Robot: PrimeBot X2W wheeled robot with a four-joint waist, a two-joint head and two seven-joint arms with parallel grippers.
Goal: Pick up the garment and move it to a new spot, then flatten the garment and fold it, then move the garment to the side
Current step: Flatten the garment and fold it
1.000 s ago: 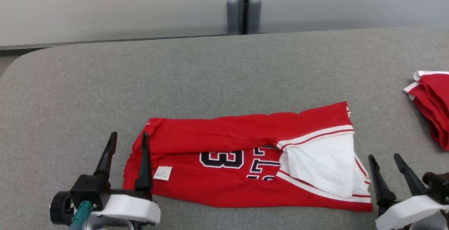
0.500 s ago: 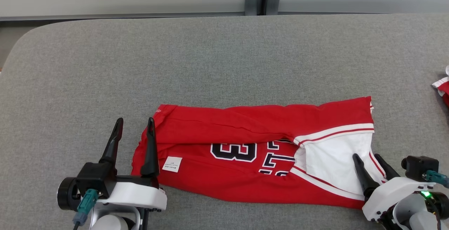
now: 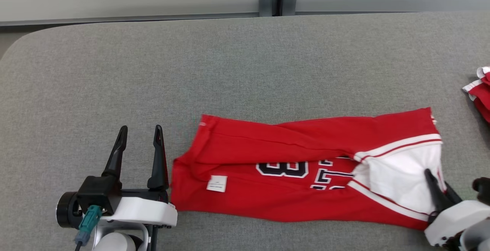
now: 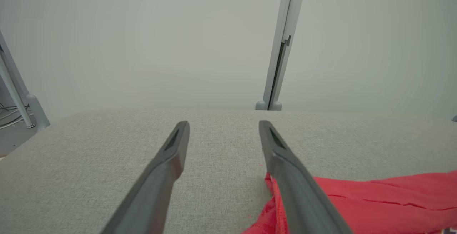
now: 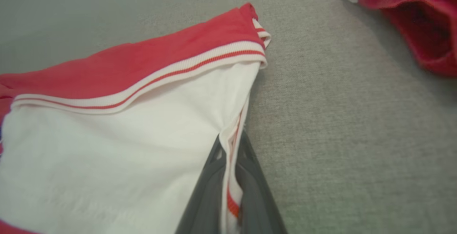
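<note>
A grey cloth-covered table (image 3: 245,71) is stretching out before pale wall panels. The red garment (image 3: 291,147) is lying on it, already doubled lengthwise, near the front edge and toward the right. The right gripper (image 3: 432,177) is pinching the white-and-red trim at the garment's right end, its fingers together on the cloth. The left gripper (image 3: 140,134) is sitting with fingers apart just beside the left end, holding nothing. The folding step seems to be under way. The next move is probably calling for drawing the pinched end a little farther to the right without dragging the lower layers askew.
</note>
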